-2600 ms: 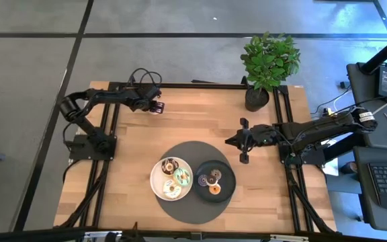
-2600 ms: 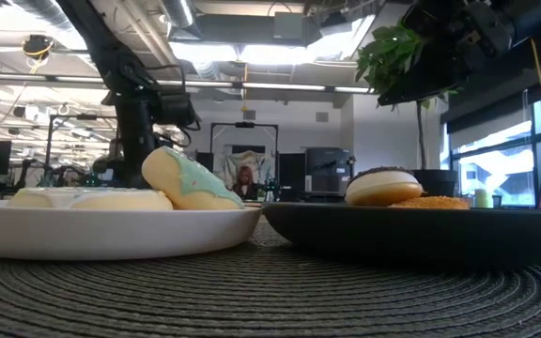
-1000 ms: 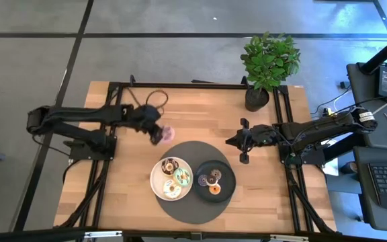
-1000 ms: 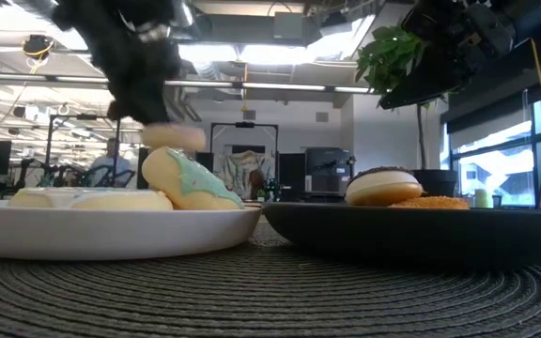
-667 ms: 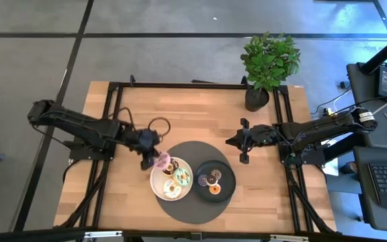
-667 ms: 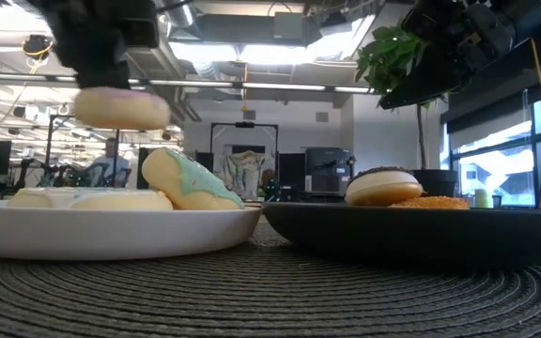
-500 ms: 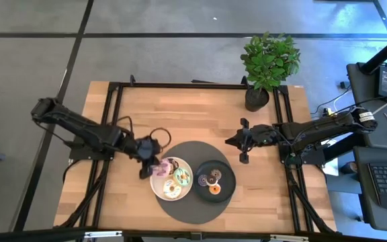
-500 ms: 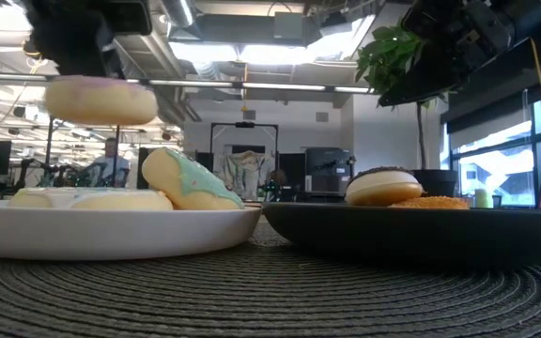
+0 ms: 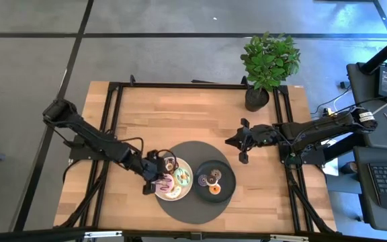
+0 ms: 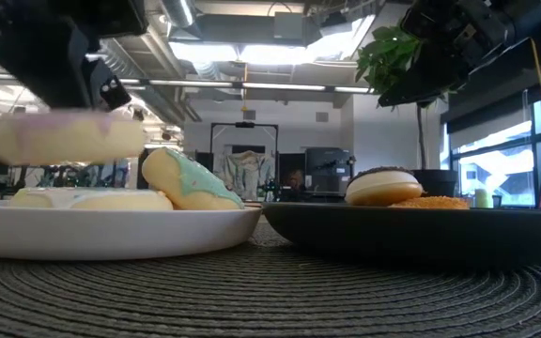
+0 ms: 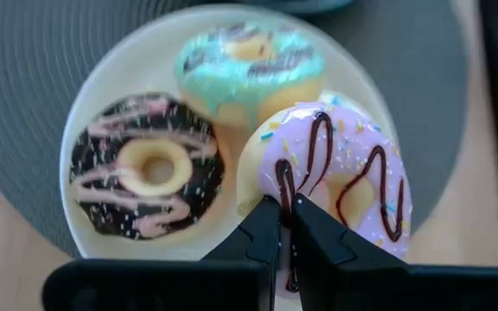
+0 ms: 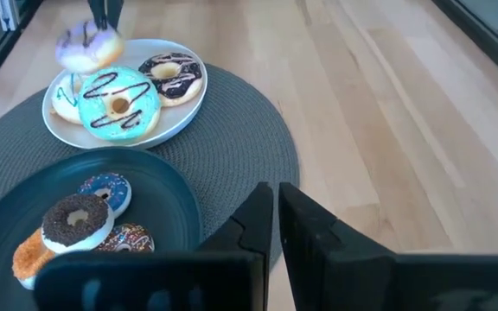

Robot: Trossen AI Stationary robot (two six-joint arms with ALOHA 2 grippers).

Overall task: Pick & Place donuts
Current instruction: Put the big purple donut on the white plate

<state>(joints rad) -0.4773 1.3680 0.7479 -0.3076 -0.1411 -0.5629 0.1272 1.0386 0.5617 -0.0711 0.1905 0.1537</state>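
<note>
We have the left gripper (image 11: 279,226) pinched tight on the rim of the lilac donut (image 11: 335,181), holding it by 1 edge so the ring hangs level and clear above the white plate (image 11: 85,130); from the low view it floats just over the donuts already lying there, not yet touching them. We judge this grip was chosen because a thin pinch through the ring lets the fingers let go without knocking the neighbours. On that plate we see the chocolate donut (image 11: 145,168) with pink drizzle, the green donut (image 11: 249,65) beside it, and part of a cream one under the held donut, so the free spot is small and the drop calls for care. The white plate sits touching the black plate (image 12: 175,216) on the round grey mat (image 9: 187,151), which keeps both from sliding on the wooden table (image 9: 200,111). The black plate carries the small ones: a brown-topped donut (image 12: 76,220), a blue one (image 12: 106,190) and an orange one (image 12: 28,255). The right gripper (image 12: 275,220) waits well apart, beside the mat, its 2 fingers nearly together with nothing between them. A potted plant (image 9: 269,64) stands at the far edge.
</note>
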